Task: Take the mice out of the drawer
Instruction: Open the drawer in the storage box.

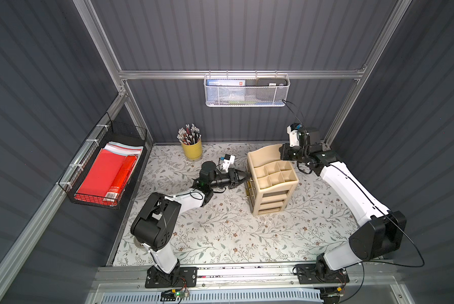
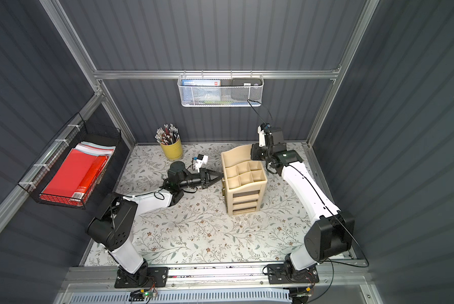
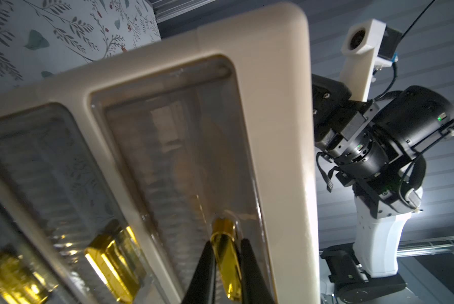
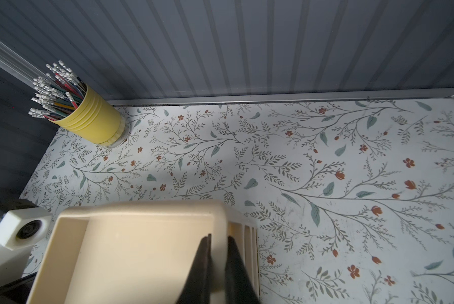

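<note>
At the far middle of the floral-patterned table [image 1: 220, 231] stands a cream plastic desk organiser [image 1: 272, 184] with open compartments on top and three drawers whose fronts face left. All three drawers sit flush in the frame, so none has been opened.

The left gripper [image 1: 247, 175] reaches in from the left at the level of the top drawer [image 3: 173, 147]. In the left wrist view its black fingers [image 3: 207, 263] lie tight against both sides of that drawer's shiny gold bar handle [image 3: 224, 252], pinching it. The gold handles of the two lower drawers [image 3: 113, 265] are untouched.

The right gripper [image 4: 218, 238] comes in from the far right. It is clamped on the raised back wall of the organiser's top tray, one finger inside and one outside. I judge it is bracing the unit.

No mice are visible anywhere: none on the table and none in either gripper. The ribbed translucent drawer front shows only blurred shapes behind it, so I cannot tell what lies inside.

By my reckoning the task is at its very beginning. The handle is gripped, but the drawer has yet to be pulled out and every mouse is left to lift.
</note>
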You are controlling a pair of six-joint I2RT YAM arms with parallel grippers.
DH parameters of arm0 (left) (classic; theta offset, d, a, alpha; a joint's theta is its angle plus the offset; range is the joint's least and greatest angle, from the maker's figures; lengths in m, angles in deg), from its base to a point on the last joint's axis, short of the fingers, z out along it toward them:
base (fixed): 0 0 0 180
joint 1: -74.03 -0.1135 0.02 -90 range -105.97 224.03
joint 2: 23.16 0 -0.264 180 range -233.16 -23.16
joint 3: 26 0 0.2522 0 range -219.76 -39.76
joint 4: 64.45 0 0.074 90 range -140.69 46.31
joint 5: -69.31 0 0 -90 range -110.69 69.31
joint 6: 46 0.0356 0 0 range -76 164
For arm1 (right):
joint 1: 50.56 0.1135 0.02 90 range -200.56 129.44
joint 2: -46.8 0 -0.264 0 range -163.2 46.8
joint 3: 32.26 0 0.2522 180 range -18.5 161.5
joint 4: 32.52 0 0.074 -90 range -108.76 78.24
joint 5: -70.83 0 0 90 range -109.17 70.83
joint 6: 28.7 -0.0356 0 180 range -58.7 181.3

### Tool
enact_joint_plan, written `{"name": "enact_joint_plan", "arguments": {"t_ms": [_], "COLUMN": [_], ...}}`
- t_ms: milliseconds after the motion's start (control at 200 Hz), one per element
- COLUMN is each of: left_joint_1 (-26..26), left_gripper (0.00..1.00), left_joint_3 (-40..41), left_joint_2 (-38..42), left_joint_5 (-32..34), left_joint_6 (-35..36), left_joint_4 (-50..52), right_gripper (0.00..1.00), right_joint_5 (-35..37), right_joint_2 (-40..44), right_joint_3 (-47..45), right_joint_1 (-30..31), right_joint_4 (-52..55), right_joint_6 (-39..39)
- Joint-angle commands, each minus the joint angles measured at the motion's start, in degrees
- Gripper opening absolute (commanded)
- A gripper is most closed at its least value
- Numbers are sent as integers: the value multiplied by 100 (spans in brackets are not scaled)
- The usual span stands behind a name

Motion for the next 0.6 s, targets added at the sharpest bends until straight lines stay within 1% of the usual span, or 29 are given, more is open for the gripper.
{"name": "enact_joint_plan", "arguments": {"t_ms": [0, 65, 155, 165, 175, 195, 215, 220, 230, 255, 275, 300, 395, 495, 545, 560, 595], "left_joint_1": [-559, -893, -1403, -1475, -1526, -1607, -1636, -1642, -1651, -1646, -1648, -1657, -1638, -1575, -1416, -1348, -1165], "left_gripper": [5, 7, 14, 16, 20, 31, 50, 53, 62, 79, 90, 98, 99, 99, 99, 99, 99], "left_joint_3": [330, 474, 586, 586, 575, 523, 401, 366, 296, 131, -12, -176, -992, -1651, -1997, -2261, -2546], "left_joint_2": [315, 482, 641, 659, 677, 719, 761, 772, 790, 836, 864, 893, 873, 782, 657, 613, 503], "left_joint_5": [163, 252, 442, 501, 577, 795, 1083, 1160, 1294, 1560, 1653, 1745, 2779, 3005, 3183, 3265, 3478], "left_joint_6": [1715, 2191, 2804, 2855, 2916, 3053, 3211, 3265, 3339, 3540, 3616, 3675, 3908, 4091, 4243, 4287, 4386], "left_joint_4": [1654, 2203, 3014, 3084, 3206, 3442, 3714, 3788, 3921, 4164, 4287, 4418, 4858, 5058, 5264, 5333, 5475], "right_gripper": [0, 0, 0, 0, 0, 0, 0, 0, 0, 0, 0, 0, 0, 0, 0, 0, 0], "right_joint_5": [248, 231, 212, 208, 204, 184, 156, 153, 140, 114, 100, 81, 16, -12, -23, -16, -6], "right_joint_2": [-396, -399, -386, -378, -381, -374, -373, -373, -373, -377, -381, -382, -403, -417, -409, -408, -408], "right_joint_3": [-306, -296, -295, -295, -295, -295, -303, -303, -303, -303, -303, -303, -303, -295, -299, -303, -303], "right_joint_1": [-88, -113, -123, -123, -123, -127, -123, -123, -123, -123, -123, -123, -127, -124, -123, -123, -123], "right_joint_4": [28, 23, 28, 22, 14, 16, 1, 1, 2, -2, -6, -3, 7, 54, 75, 79, 98], "right_joint_6": [227, 226, 218, 213, 210, 217, 216, 221, 223, 227, 227, 227, 226, 235, 252, 258, 264]}}
